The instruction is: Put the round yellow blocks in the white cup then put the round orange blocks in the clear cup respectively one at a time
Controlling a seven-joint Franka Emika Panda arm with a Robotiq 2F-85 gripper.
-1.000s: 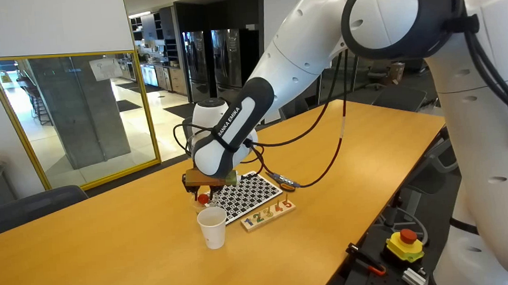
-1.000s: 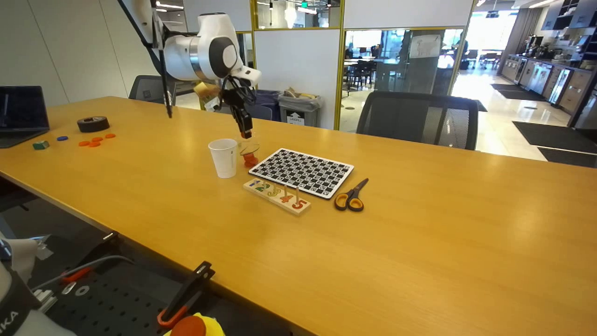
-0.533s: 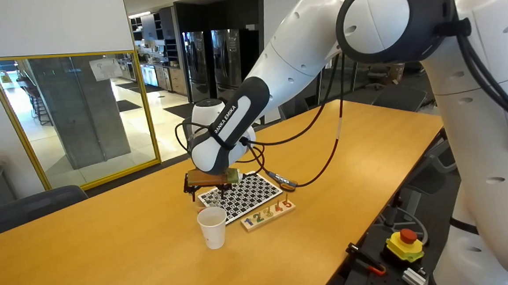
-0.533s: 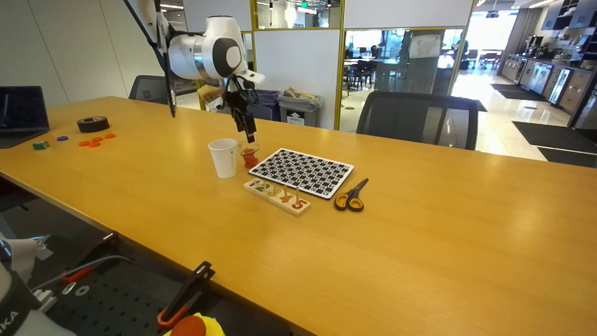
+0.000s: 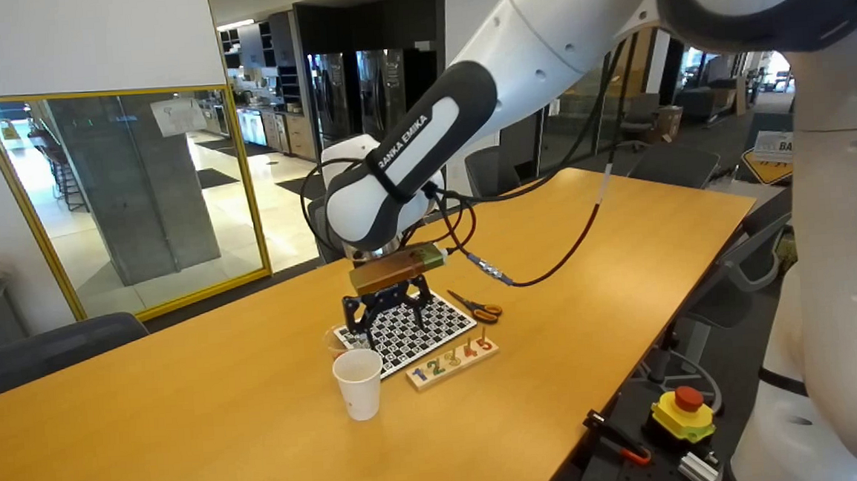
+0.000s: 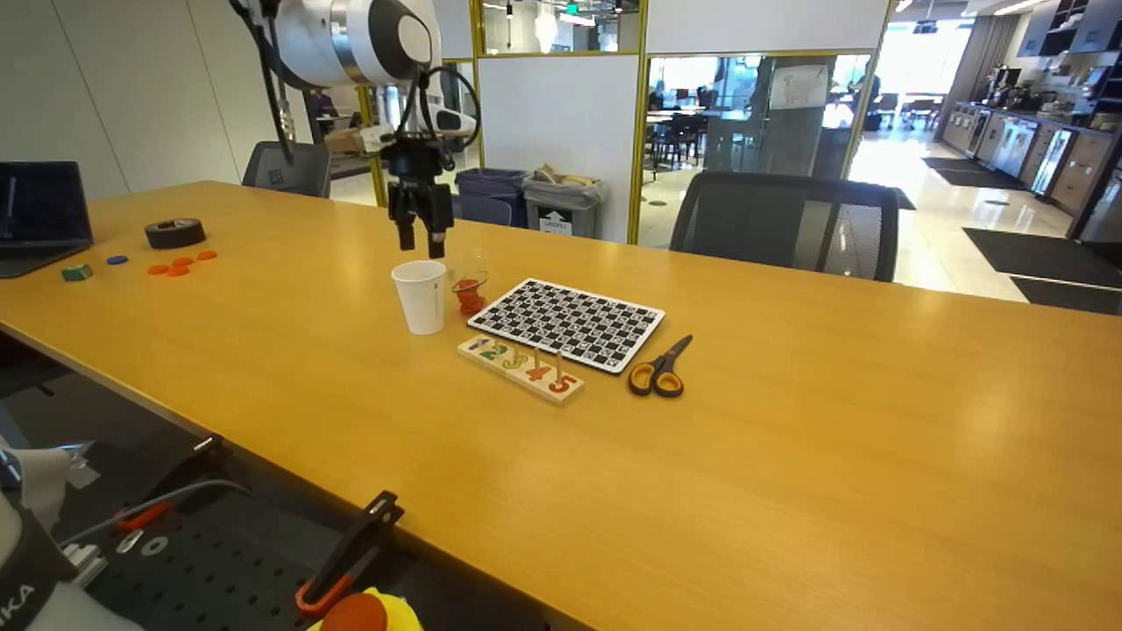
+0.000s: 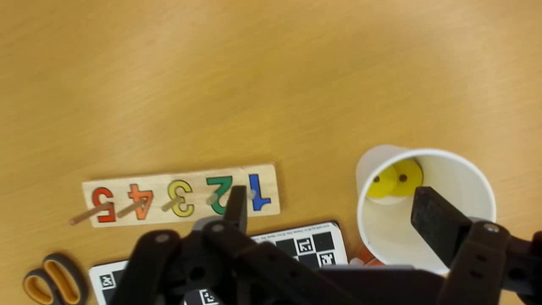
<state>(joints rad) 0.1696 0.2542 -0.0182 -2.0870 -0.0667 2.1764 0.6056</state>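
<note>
My gripper [image 5: 395, 332] hangs above the table with its jaws wide apart and nothing between them. The wrist view shows one of its fingers [image 7: 436, 224] overlapping the mouth of the white cup [image 7: 372, 159]. Two round yellow blocks [image 7: 408, 178] lie at the bottom of that upright cup. Beside it, the clear cup [image 6: 482, 279] holds several round orange blocks [image 6: 471, 301]; in the wrist view it is mostly hidden, with only a bit of orange showing. Farther along the table, several loose orange blocks [image 6: 178, 271] lie flat in a small group.
A checkered board [image 6: 570, 320] and a wooden peg board with numbers [image 6: 517, 368] lie close to the cups. Scissors [image 6: 657, 372] rest past the board. Near the loose discs are a blue disc [image 6: 117, 259], a green block [image 6: 76, 272], black tape [image 6: 175, 232] and a laptop [image 6: 39, 219].
An orange disc held over the clear cup a second ago has been let go, and the pile inside looks higher. The jaws have opened, and the gripper has risen and shifted away from that cup.
</note>
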